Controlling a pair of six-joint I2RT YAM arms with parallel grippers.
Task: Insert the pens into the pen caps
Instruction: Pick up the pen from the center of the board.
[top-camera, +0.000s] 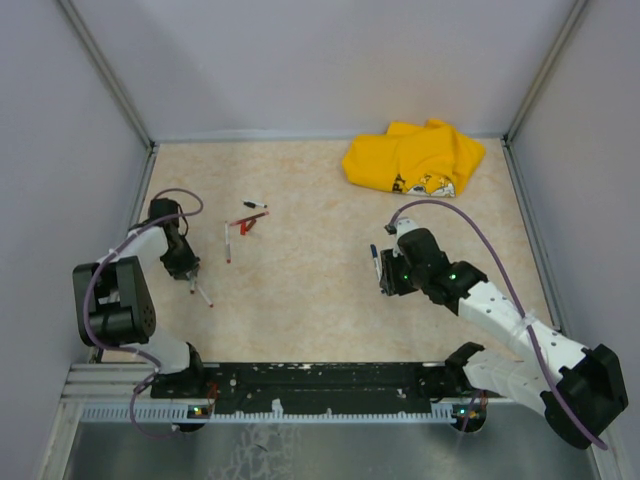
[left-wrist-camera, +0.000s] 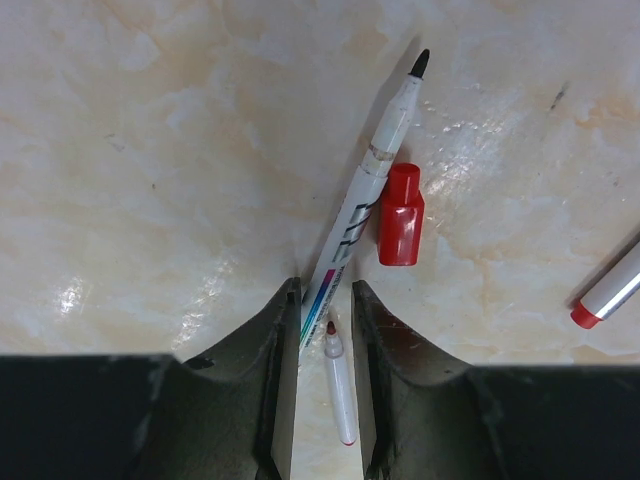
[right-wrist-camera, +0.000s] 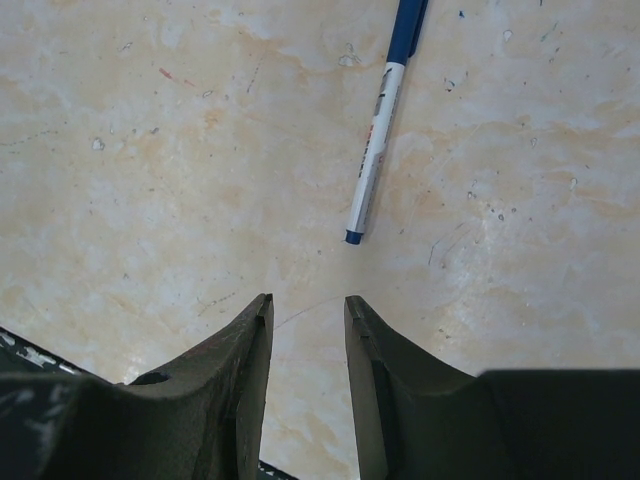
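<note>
My left gripper (left-wrist-camera: 325, 290) (top-camera: 190, 272) points down at the table with its jaws apart. A white pen with a black tip (left-wrist-camera: 370, 170) runs up and right from the gap, its lower end against the left finger; the right finger stands clear of it. A thinner red-tipped pen (left-wrist-camera: 341, 390) lies on the table between the jaws. A red pen cap (left-wrist-camera: 400, 215) lies beside the black-tipped pen. Another pen with a red end (left-wrist-camera: 608, 296) shows at the right edge. My right gripper (right-wrist-camera: 307, 302) (top-camera: 385, 285) is open and empty, just short of a blue-capped pen (right-wrist-camera: 372, 160) (top-camera: 374, 262).
More pens and small caps (top-camera: 250, 222) lie scattered right of the left arm, with one white pen (top-camera: 227, 243) lying straight. A crumpled yellow cloth (top-camera: 415, 157) sits at the back right. Grey walls enclose the table, and a black rail (top-camera: 320, 378) runs along the near edge.
</note>
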